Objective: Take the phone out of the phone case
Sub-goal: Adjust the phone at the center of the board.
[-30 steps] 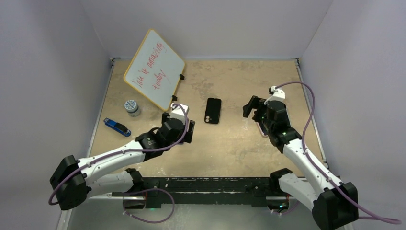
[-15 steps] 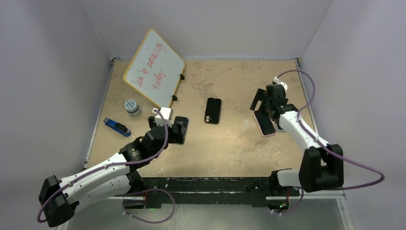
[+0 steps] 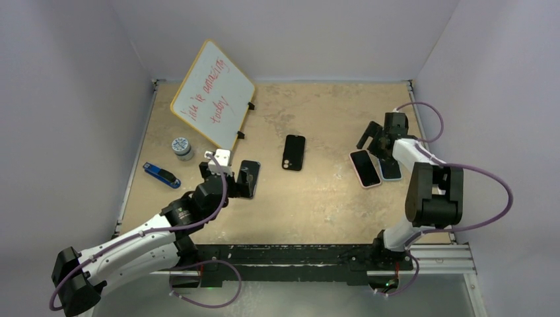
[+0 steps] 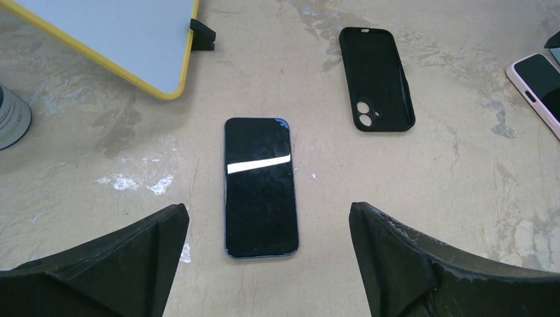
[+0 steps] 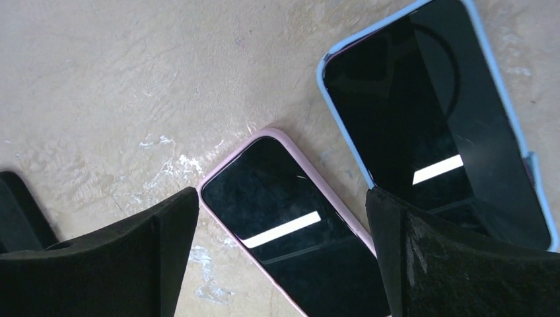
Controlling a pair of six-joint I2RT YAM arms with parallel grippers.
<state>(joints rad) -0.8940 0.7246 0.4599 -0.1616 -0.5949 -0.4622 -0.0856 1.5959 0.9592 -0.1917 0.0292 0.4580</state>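
Observation:
A bare dark phone (image 4: pixel 259 187) lies screen up on the table, and the empty black phone case (image 4: pixel 376 78) lies apart from it, further off to the right. My left gripper (image 4: pixel 267 211) stands open just behind the phone's near end, touching nothing. In the top view the phone (image 3: pixel 248 178) is beside the left gripper (image 3: pixel 224 179) and the case (image 3: pixel 294 152) sits mid-table. My right gripper (image 5: pixel 282 195) hangs open over a pink-cased phone (image 5: pixel 297 224).
A blue-cased phone (image 5: pixel 429 112) lies beside the pink one (image 3: pixel 365 168) at the right. A tilted whiteboard (image 3: pixel 212 92) stands at the back left, with a small jar (image 3: pixel 182 146) and a blue object (image 3: pixel 160 174) near the left edge.
My left arm drew back toward its base and its jaws widened, uncovering the bare phone on the table. My right arm moved lower and slightly right, above the two cased phones.

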